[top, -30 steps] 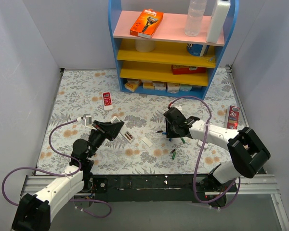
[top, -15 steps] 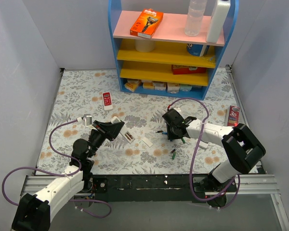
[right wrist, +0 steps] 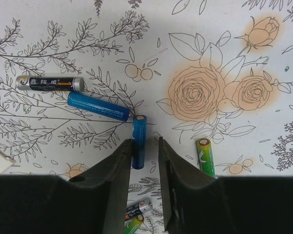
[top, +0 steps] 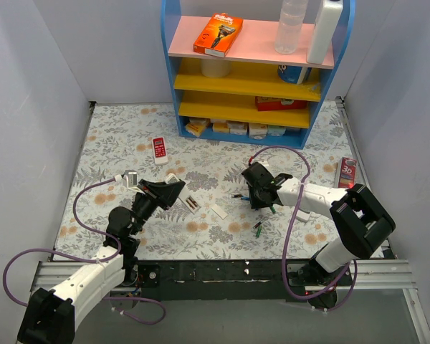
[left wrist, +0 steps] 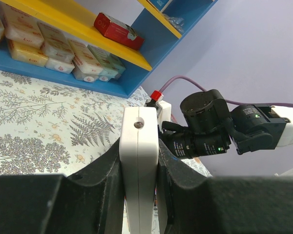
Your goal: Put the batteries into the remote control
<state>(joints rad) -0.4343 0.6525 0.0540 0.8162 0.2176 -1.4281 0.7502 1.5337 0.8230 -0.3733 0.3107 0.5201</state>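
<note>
My left gripper (left wrist: 139, 146) is shut on the white remote control (left wrist: 139, 126), which I see edge-on with its end pointing at the right arm. In the top view the left gripper (top: 168, 192) hovers left of centre. My right gripper (right wrist: 145, 141) is down on the mat with its jaws narrowly apart around a blue battery (right wrist: 139, 141). That battery lies against the left finger, with a gap to the right one. Nearby lie a second blue battery (right wrist: 97, 107), a dark one (right wrist: 50, 84) and a green one (right wrist: 205, 156). In the top view the right gripper (top: 254, 196) sits over them.
A small white cover (top: 218, 211) lies between the arms. A short red-and-white remote (top: 159, 149) is at the back left, and a red pack (top: 347, 173) at the right edge. The blue shelf (top: 173, 79) stands at the back. Two more batteries (top: 259, 228) lie nearer the front.
The right arm has moved slightly down over the batteries. The left arm and the remote control have not moved.
</note>
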